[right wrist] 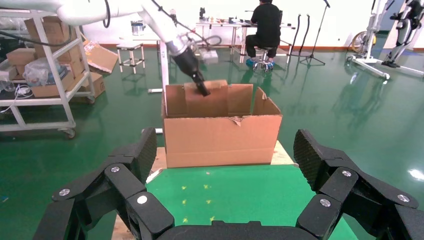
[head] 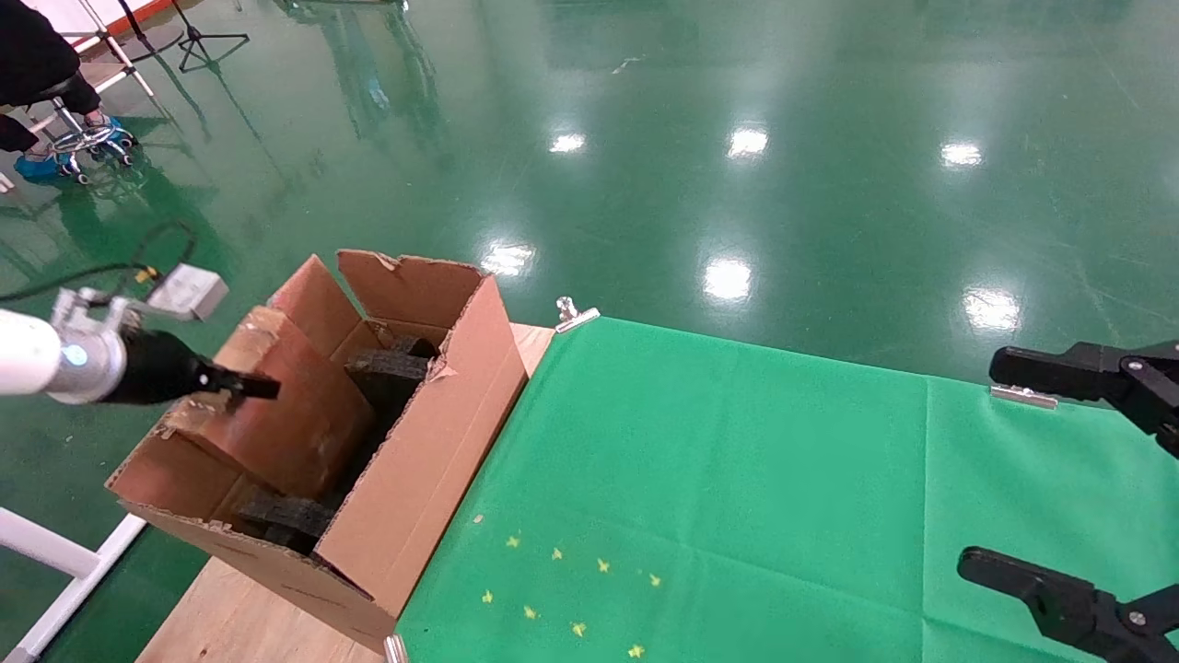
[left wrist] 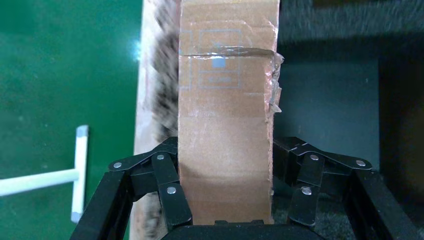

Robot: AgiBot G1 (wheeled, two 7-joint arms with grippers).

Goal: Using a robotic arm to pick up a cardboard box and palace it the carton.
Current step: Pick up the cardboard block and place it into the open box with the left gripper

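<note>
- Over the carton, at the left edge of the table, the robotic arm reaches in from the left, its white forearm sloping steeply down and its black left gripper pointing toward the carton's inside.
- Its fingers are clenched on the cardboard box, one on each side face, as the left wrist view shows.
- That small box sits tilted, partly lowered between the carton's upright flaps, with its upper part above the rim.
- Black foam blocks lie inside the carton, beside and below the box.
- At the table's right edge, the right gripper hangs parked above the green cloth, its two fingers spread wide with nothing between them.
- The cloth covers most of the wooden table and is clipped at its far edge; small yellow marks dot its near part.
- Around the table lies a glossy green floor mirroring ceiling lights.
- A seated person works at a far desk, with shelves of cardboard boxes to one side.
</note>
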